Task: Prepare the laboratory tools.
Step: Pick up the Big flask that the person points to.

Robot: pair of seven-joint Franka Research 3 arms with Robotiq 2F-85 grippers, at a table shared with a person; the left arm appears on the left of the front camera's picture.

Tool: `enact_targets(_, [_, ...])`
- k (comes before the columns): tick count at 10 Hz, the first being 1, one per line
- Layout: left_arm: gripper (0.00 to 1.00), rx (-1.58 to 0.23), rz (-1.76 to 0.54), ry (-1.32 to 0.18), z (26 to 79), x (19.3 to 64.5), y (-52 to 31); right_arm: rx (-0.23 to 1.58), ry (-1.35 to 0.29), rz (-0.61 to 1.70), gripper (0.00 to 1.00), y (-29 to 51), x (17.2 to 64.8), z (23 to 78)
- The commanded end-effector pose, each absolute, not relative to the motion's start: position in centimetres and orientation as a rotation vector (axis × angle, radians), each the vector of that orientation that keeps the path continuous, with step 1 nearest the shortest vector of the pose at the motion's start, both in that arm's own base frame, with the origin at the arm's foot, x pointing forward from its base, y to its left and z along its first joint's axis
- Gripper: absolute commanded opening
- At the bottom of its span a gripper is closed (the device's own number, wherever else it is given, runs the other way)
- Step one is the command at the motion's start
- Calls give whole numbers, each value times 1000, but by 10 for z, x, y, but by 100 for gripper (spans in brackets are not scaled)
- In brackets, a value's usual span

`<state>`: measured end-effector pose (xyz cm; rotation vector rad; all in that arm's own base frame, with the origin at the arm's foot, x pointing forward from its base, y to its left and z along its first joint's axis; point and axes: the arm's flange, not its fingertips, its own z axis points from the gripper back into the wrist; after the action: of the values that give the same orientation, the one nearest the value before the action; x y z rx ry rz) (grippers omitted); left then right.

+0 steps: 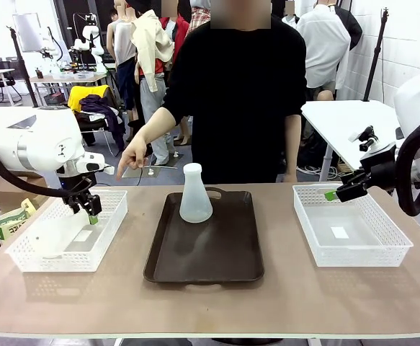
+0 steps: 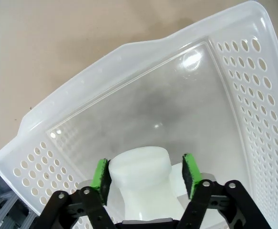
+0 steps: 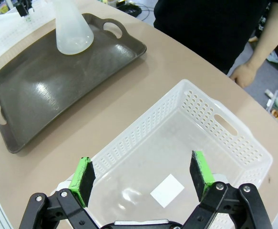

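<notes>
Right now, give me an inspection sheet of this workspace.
Surface: tan table, carrying one tray and two baskets.
Job's things: one translucent white plastic conical flask upright on the dark brown rectangular tray; second flask in the left white lattice basket.
Clutter: green-printed packet at the left edge.
Grippers: left gripper flanks the second flask's neck, grip unclear; right gripper open above the right white lattice basket.
Cables: black cable looping along each arm.
Surroundings: person opposite, hand pointing down; others behind.
</notes>
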<state>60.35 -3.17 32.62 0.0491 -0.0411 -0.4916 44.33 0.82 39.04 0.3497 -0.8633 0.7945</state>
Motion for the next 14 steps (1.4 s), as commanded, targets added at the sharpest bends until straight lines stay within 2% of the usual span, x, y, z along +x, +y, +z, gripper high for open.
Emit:
enact_targets(1, [17, 78, -463, -12, 332, 601, -31, 346, -856, 800, 100, 7, 443, 390])
enact_targets(2, [0, 78, -458, -5, 330, 601, -30, 346, -856, 800, 100, 7, 443, 390])
enact_targets(14, [0, 48, -470, -23, 328, 601, -31, 346, -856, 800, 100, 7, 443, 390])
